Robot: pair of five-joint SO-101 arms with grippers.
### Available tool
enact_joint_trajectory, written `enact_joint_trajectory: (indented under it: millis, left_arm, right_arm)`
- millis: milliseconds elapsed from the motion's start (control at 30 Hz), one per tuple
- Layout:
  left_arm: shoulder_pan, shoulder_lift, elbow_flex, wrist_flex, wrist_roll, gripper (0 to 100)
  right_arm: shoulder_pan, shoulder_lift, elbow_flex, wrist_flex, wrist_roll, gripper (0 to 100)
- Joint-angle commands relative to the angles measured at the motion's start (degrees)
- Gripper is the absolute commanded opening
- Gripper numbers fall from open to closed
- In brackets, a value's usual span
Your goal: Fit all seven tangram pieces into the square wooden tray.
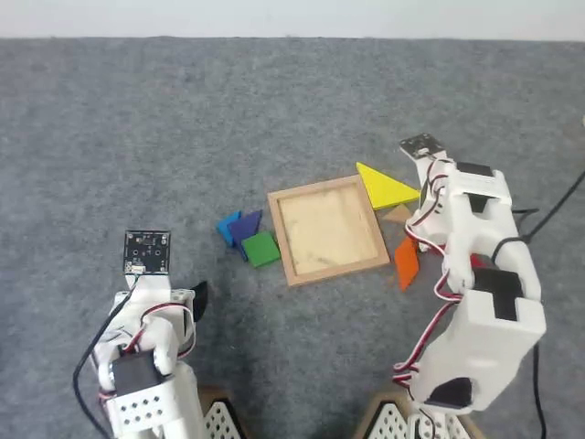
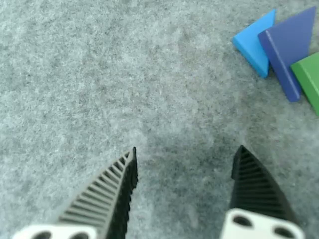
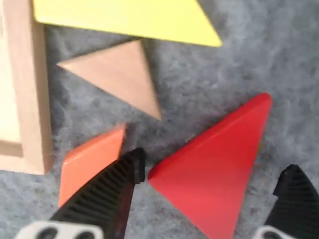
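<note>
The square wooden tray (image 1: 291, 256) lies empty mid-table. On one side of it sit a blue triangle (image 1: 225, 228), an indigo triangle (image 1: 246, 223) and a green square (image 1: 261, 249). On the other side lie a yellow triangle (image 1: 384, 187), a wooden triangle (image 1: 398, 215) and an orange parallelogram (image 1: 407, 262). My right gripper (image 3: 214, 174) is open, low over a red triangle (image 3: 219, 159), with one finger (image 3: 119, 184) between the red piece and the orange parallelogram (image 3: 87, 159). My left gripper (image 2: 187, 169) is open over bare carpet, short of the blue triangle (image 2: 254, 42).
Grey carpet covers the whole table. The left arm (image 1: 146, 338) stands at the front left and the right arm (image 1: 475, 274) at the front right, hiding most of the red triangle from above. Open carpet stretches behind the tray.
</note>
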Motion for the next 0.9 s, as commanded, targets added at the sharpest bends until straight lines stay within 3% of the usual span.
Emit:
enact_joint_trajectory:
  millis: [0, 333, 600, 867]
  left_arm:
    - [0.0, -1.2, -0.7, 0.2, 0.3, 30]
    - [0.0, -1.2, -0.7, 0.2, 0.3, 30]
    - [0.0, -1.2, -0.7, 0.2, 0.3, 30]
    - [0.0, -1.2, -0.7, 0.2, 0.3, 30]
  right_arm:
    - [3.1, -1.6, -0.2, 0.8, -0.5, 40.1]
    - [3.2, -1.2, 0.2, 1.0, -0.8, 38.8]
    - [3.2, -1.2, 0.3, 2.6, -0.9, 10.1]
    - [3.1, -1.7, 0.1, 2.6, -2.1, 8.0]
